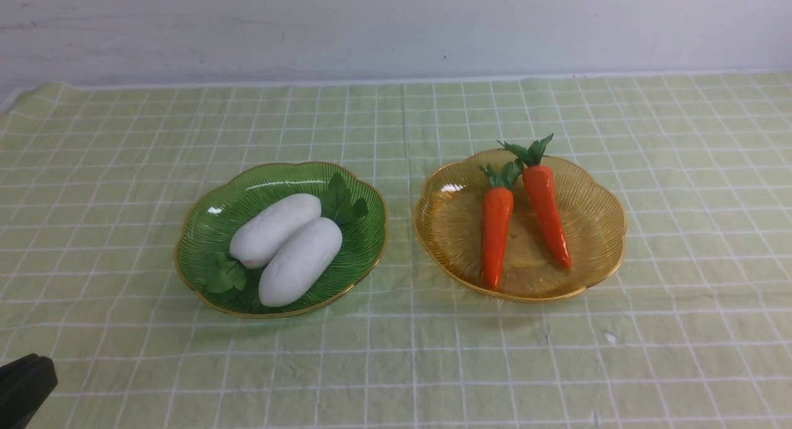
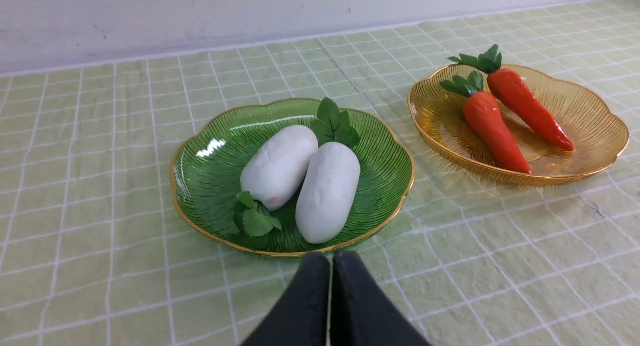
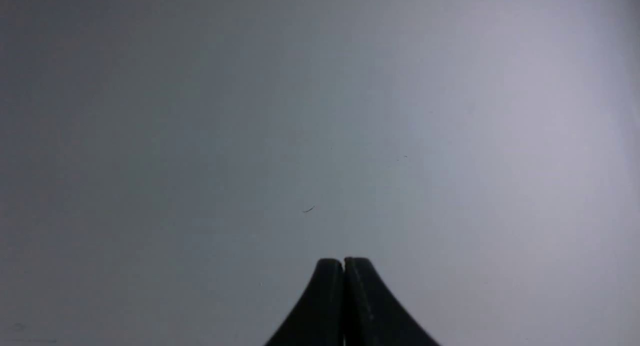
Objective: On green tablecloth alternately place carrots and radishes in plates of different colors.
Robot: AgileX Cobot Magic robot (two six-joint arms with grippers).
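Grey blank (image 3: pixel 200 111) beyond right fingers (image 3: pixel 346 264), plates (image 2: pixel 210 176) beyond left fingers (image 2: pixel 336 260) (both pairs closed, empty)

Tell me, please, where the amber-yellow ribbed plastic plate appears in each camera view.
Front view: the amber-yellow ribbed plastic plate lies right of centre, holding two glossy orange toy carrots.
Left wrist view: this plate lies beyond the shut left pincer.
Right wrist view: absent; only the shut right pincer shows.
Shared landmark: the translucent green ribbed plate beside it, front and left wrist views.
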